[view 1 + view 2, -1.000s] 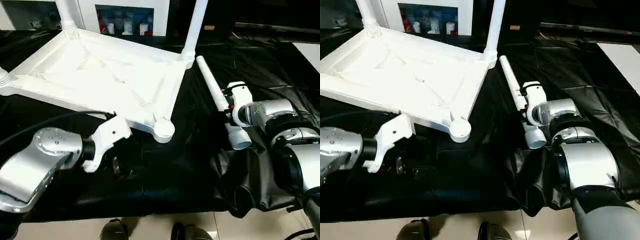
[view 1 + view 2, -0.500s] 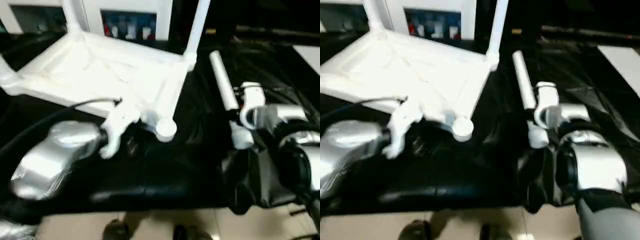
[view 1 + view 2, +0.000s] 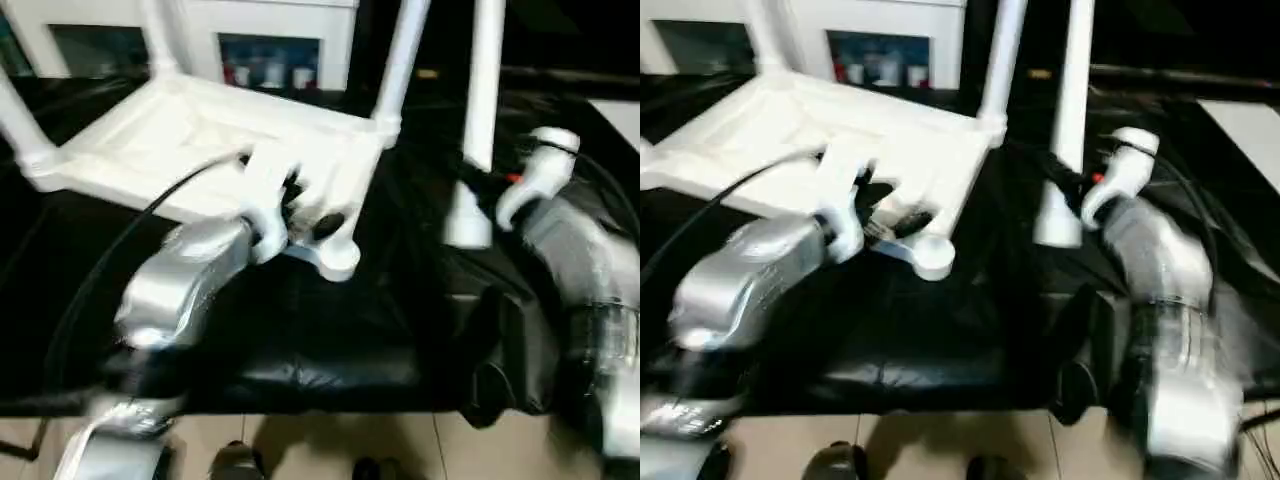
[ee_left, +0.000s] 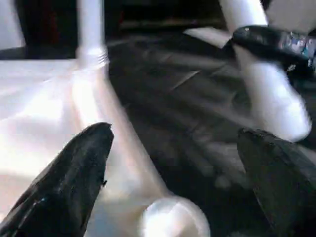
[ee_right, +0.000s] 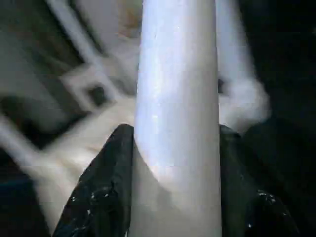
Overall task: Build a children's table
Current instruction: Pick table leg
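Observation:
The children's table top (image 3: 180,130) lies ribbed side up on the black cloth. Three white legs stand in its sockets, one at the back right corner (image 3: 405,50). The near right corner socket (image 3: 338,262) is empty. My left gripper (image 3: 308,208) is open, its fingers (image 4: 84,168) spread to either side of the top's right edge rail, just behind that socket. My right gripper (image 3: 487,178) is shut on the fourth leg (image 3: 483,90). It holds the leg upright, to the right of the top, with the lower end (image 3: 465,225) just above the cloth. In the right wrist view the leg (image 5: 177,98) fills the gap between the fingers.
The black-draped work table (image 3: 330,340) ends at a near edge with pale floor (image 3: 300,450) below it. A white cabinet with glass doors (image 3: 270,60) stands behind. A black cable (image 3: 110,260) arcs over my left forearm. Bunched cloth (image 3: 500,340) lies under my right arm.
My right gripper has lifted the leg off the cloth and swung it from lying flat to upright. My left gripper has moved forward to the top's right edge. The head camera also shifted.

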Controlling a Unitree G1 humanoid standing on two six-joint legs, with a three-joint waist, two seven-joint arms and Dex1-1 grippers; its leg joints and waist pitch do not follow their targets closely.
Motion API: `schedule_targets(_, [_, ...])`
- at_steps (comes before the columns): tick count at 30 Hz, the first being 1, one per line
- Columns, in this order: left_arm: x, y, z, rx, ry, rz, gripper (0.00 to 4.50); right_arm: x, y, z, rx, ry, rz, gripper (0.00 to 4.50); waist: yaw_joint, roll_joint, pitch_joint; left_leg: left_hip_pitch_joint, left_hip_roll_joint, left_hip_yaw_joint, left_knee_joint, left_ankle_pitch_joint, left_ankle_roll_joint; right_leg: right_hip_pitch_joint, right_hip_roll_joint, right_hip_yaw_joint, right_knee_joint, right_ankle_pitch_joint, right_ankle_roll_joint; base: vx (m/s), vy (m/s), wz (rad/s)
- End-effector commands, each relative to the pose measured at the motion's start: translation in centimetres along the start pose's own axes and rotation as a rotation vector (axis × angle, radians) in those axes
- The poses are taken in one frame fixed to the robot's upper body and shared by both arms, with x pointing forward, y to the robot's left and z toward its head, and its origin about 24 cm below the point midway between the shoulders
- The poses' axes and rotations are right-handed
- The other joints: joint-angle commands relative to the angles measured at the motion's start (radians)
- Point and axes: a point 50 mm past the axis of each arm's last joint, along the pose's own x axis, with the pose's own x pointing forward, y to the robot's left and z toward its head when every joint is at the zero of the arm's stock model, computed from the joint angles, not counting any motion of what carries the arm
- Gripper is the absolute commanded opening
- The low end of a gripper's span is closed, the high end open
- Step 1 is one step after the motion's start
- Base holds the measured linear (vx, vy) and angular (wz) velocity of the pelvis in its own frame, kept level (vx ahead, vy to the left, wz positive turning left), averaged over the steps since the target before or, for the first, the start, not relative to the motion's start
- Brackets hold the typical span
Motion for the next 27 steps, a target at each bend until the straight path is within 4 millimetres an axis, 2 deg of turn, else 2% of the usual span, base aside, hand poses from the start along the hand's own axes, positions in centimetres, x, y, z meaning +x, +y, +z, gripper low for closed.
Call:
schedule_targets(1, [0.5,-0.5,1.0,-0.163,-0.041,-0.064,4.5,-1.0,2.2,0.9,0.003,-0.038,0.176,1.8,0.008,-0.013,-0.117,0.019,-0.005,0.015,-0.056,-0.144,0.057,0.084,-0.043,0.035,-0.076,-0.163,-0.204,0.0,0.0,0.0])
schedule_targets(3, [1.0,-1.1,2.1,-0.254,-0.081,-0.123,4.5,-1.6,3.2,0.2,0.032,-0.02,0.249,1.8,0.011,-0.015,-0.115,0.022,-0.003,0.011,-0.057,-0.194,0.046,0.077,-0.047,0.028,-0.089,-0.269,-0.185,0.0,0.0,0.0])
schedule_targets(4, [1.2,-1.3,2.6,-0.272,-0.095,-0.146,4.5,-1.7,3.6,-0.1,0.042,-0.013,0.277,1.8,0.011,-0.018,-0.111,0.024,-0.006,0.011,-0.059,-0.225,0.034,0.074,-0.046,0.025,-0.101,-0.355,-0.152,0.0,0.0,0.0])
schedule_targets(5, [1.4,-1.5,3.0,-0.281,-0.101,-0.166,4.5,-1.9,4.1,-0.3,0.051,-0.006,0.298,1.8,0.01,-0.018,-0.11,0.026,-0.006,0.01,-0.06,-0.237,0.03,0.072,-0.047,0.024,-0.106,-0.39,-0.137,0.0,0.0,0.0])
schedule_targets(7, [2.0,-2.0,4.1,-0.313,-0.117,-0.212,4.5,-2.4,5.5,-1.1,0.061,0.029,0.359,1.8,0.009,-0.021,-0.104,0.029,-0.01,0.008,-0.062,-0.267,0.019,0.067,-0.048,0.016,-0.128,-0.521,-0.066,0.0,0.0,0.0])
schedule_targets(8, [2.0,-2.0,4.2,-0.315,-0.118,-0.214,4.5,-2.4,5.6,-1.1,0.061,0.031,0.361,1.8,0.009,-0.019,-0.105,0.032,-0.008,0.004,-0.062,-0.277,0.014,0.067,-0.051,0.014,-0.128,-0.543,-0.056,0.0,0.0,0.0])
schedule_targets(9, [2.2,-2.4,4.7,-0.342,-0.127,-0.244,4.5,-2.4,6.0,-1.5,0.067,0.045,0.378,1.8,0.004,-0.022,-0.104,0.025,-0.01,0.001,-0.065,-0.281,0.007,0.072,-0.054,0.007,-0.137,-0.584,-0.029,0.0,0.0,0.0])
schedule_targets(10, [2.3,-2.5,4.9,-0.353,-0.133,-0.263,4.5,-2.4,6.2,-1.6,0.071,0.049,0.381,1.8,0.006,-0.018,-0.108,0.02,-0.01,-0.002,-0.066,-0.264,0.0,0.077,-0.056,0.004,-0.138,-0.584,-0.011,0.0,0.0,0.0])
schedule_targets(11, [2.3,-2.7,5.0,-0.365,-0.135,-0.275,4.5,-2.4,6.4,-1.7,0.074,0.052,0.384,1.8,0.006,-0.019,-0.111,0.018,-0.01,-0.002,-0.067,-0.252,-0.001,0.079,-0.056,0.004,-0.139,-0.572,-0.006,0.0,0.0,0.0])
schedule_targets(13, [2.3,-3.2,5.5,-0.381,-0.145,-0.316,4.5,-2.1,6.8,-2.0,0.068,0.069,0.388,1.8,0.005,-0.013,-0.114,0.019,-0.003,-0.006,-0.075,-0.246,-0.005,0.078,-0.054,0.001,-0.136,-0.502,-0.019,0.0,0.0,0.0])
schedule_targets(14, [2.3,-3.2,5.6,-0.382,-0.145,-0.318,4.5,-2.1,6.8,-2.0,0.068,0.069,0.389,1.8,0.006,-0.013,-0.117,0.021,-0.002,-0.006,-0.075,-0.24,-0.004,0.079,-0.055,0.001,-0.133,-0.477,-0.028,0.0,0.0,0.0])
schedule_targets(15, [2.3,-3.5,5.9,-0.398,-0.147,-0.343,4.5,-1.9,7.2,-2.4,0.057,0.091,0.392,1.8,0.004,-0.007,-0.117,0.021,0.001,-0.007,-0.078,-0.24,-0.004,0.078,-0.052,0.002,-0.13,-0.433,-0.048,0.0,0.0,0.0])
schedule_targets(17, [2.3,-3.6,6.0,-0.409,-0.146,-0.354,4.5,-1.6,7.5,-2.9,0.016,0.133,0.375,1.8,0.002,-0.013,-0.114,0.028,-0.001,-0.003,-0.077,-0.28,-0.005,0.073,-0.05,0.001,-0.132,-0.433,-0.064,0.0,0.0,0.0])
schedule_targets(18, [2.3,-3.8,6.0,-0.415,-0.144,-0.361,4.5,-1.4,7.7,-3.3,-0.015,0.159,0.363,1.8,0.002,-0.018,-0.113,0.03,-0.004,0.0,-0.075,-0.287,-0.005,0.071,-0.051,0.0,-0.136,-0.446,-0.061,0.0,0.0,0.0])
schedule_targets(20, [2.3,-3.8,6.0,-0.417,-0.143,-0.365,4.5,-1.3,7.8,-3.4,-0.024,0.167,0.36,1.8,0.004,-0.014,-0.113,0.03,-0.003,-0.001,-0.076,-0.29,-0.001,0.073,-0.057,-0.002,-0.138,-0.46,-0.055,0.0,0.0,0.0])
schedule_targets(21, [2.3,-3.8,5.7,-0.416,-0.124,-0.356,4.5,-1.0,8.0,-3.7,-0.056,0.188,0.355,1.8,0.005,-0.017,-0.114,0.028,-0.001,-0.002,-0.077,-0.285,-0.003,0.074,-0.061,-0.003,-0.137,-0.459,-0.049,0.0,0.0,0.0])
schedule_targets(22, [2.5,-3.7,5.3,-0.418,-0.104,-0.327,4.5,-0.7,8.3,-4.1,-0.081,0.208,0.347,1.8,0.007,-0.017,-0.114,0.032,-0.001,-0.001,-0.076,-0.289,-0.004,0.07,-0.061,-0.003,-0.139,-0.459,-0.044,0.0,0.0,0.0])
schedule_targets(24, [2.6,-3.6,5.0,-0.415,-0.087,-0.298,4.5,-0.4,8.6,-4.5,-0.106,0.225,0.341,1.8,0.006,-0.016,-0.115,0.03,0.001,-0.002,-0.078,-0.284,-0.008,0.073,-0.062,-0.002,-0.135,-0.447,-0.043,0.0,0.0,0.0])
schedule_targets(25, [2.9,-3.0,4.5,-0.381,-0.079,-0.213,4.5,0.7,8.9,-5.1,-0.209,0.254,0.271,1.8,0.006,-0.019,-0.114,0.026,0.005,-0.006,-0.081,-0.274,-0.017,0.074,-0.064,-0.001,-0.134,-0.437,-0.037,0.0,0.0,0.0])
schedule_targets(27, [2.9,-2.7,4.5,-0.366,-0.084,-0.179,4.5,1.2,8.9,-5.3,-0.25,0.259,0.236,1.8,0.003,-0.017,-0.116,0.026,0.002,-0.006,-0.082,-0.27,-0.028,0.076,-0.064,-0.001,-0.131,-0.444,-0.025,0.0,0.0,0.0])
